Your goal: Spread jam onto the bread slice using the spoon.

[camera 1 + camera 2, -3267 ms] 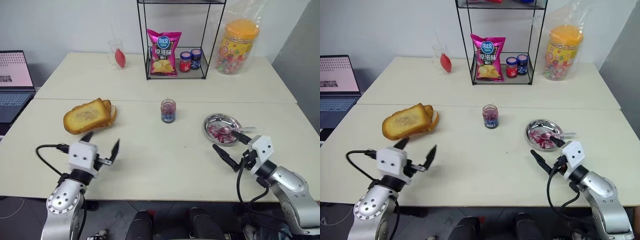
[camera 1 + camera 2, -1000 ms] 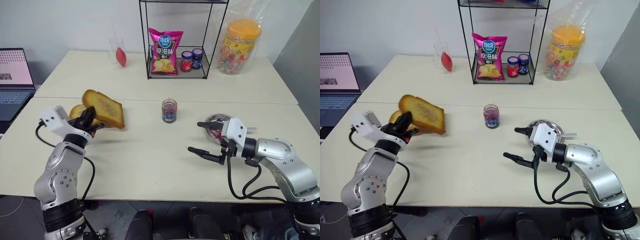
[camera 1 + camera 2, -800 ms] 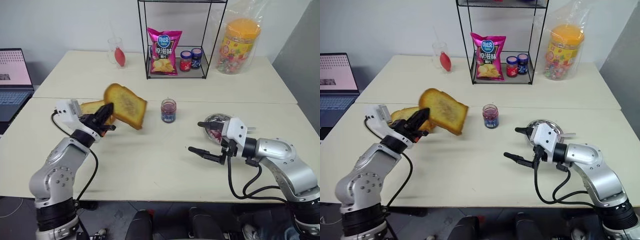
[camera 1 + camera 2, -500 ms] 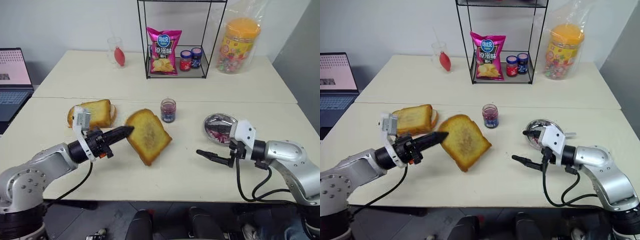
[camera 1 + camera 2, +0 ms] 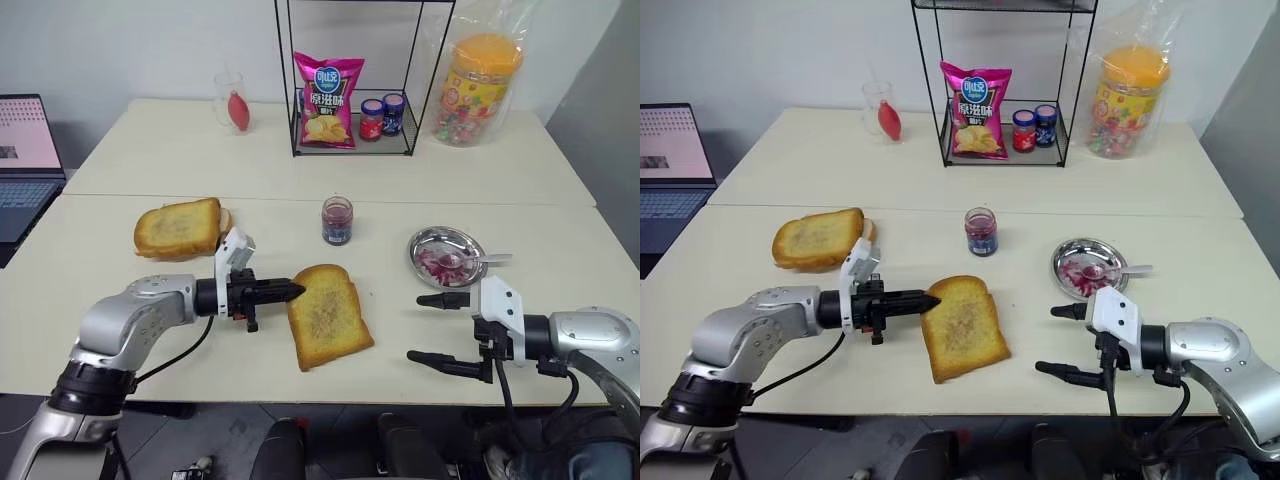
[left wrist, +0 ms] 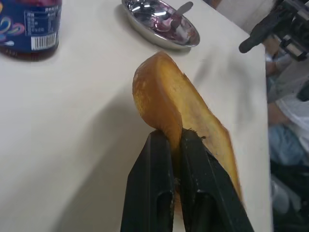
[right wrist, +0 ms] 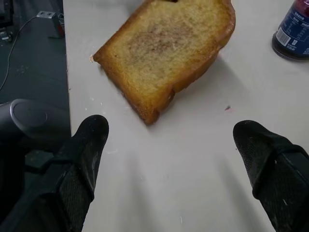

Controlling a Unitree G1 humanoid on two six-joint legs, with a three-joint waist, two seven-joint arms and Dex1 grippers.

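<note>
My left gripper (image 5: 297, 292) pinches bread slice (image 5: 328, 318) edge, positioning it; right gripper (image 5: 428, 328) wide open, empty, for spoon (image 5: 470, 261).

golden bread slice (image 5: 327, 318), tilted, pinched

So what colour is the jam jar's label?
Blue, on the jam jar; clearest in the left wrist view.

Lighting is bright and even; shadows on the tabletop (image 5: 560, 180) are soft. The steel dish (image 5: 446, 256) shows glare.
</note>
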